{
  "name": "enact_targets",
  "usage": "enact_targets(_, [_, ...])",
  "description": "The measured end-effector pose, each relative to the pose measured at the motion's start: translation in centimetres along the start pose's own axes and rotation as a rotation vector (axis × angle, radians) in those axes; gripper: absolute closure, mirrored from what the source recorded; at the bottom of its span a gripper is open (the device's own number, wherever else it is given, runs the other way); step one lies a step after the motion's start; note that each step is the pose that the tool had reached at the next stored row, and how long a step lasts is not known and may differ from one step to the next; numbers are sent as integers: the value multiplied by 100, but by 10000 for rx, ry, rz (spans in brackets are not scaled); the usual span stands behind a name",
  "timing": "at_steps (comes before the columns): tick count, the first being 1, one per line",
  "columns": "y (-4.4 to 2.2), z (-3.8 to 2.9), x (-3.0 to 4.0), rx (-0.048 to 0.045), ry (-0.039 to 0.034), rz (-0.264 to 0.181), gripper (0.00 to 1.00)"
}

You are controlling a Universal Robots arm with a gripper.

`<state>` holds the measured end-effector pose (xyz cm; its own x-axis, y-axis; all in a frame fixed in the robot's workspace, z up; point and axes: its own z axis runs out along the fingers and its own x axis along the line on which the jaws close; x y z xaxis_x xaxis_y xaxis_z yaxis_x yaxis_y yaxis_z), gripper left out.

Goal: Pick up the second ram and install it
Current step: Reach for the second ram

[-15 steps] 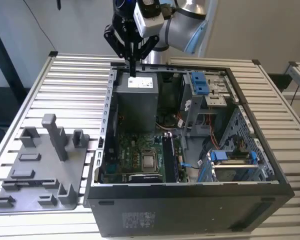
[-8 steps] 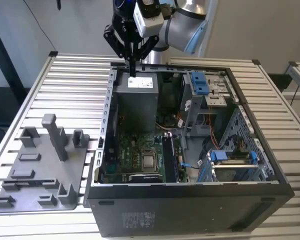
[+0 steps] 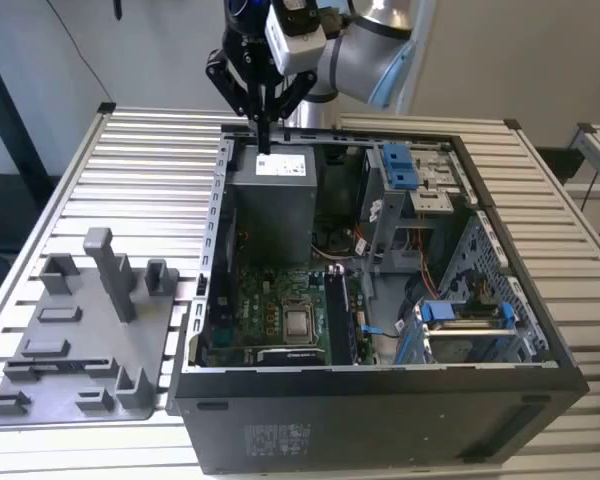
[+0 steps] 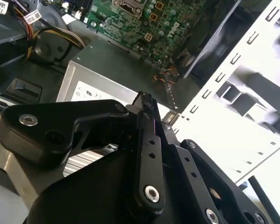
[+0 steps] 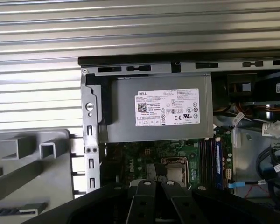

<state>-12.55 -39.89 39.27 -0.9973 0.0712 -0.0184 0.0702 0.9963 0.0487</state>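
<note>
Black fingers of the gripper [image 4: 145,99] are seen pressed together in the second wrist view, with nothing clamped between them. It is held above the power supply [image 3: 270,200] at the far end of the open case [image 3: 380,420]. The ram [image 5: 218,158] is seen as a long bluish stick standing in the slots on the motherboard [image 5: 140,156], just beside the processor socket [image 5: 175,171]. A grey fixture [image 3: 80,340] lies on the table [image 3: 150,160] at the exterior view's left.
</note>
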Motion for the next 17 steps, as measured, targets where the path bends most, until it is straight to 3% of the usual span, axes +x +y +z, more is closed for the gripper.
enact_targets(8, [-11, -2, 136, -1, -1, -1, 89])
enact_targets(17, [-14, -3, 181, 1, 19, -1, 89])
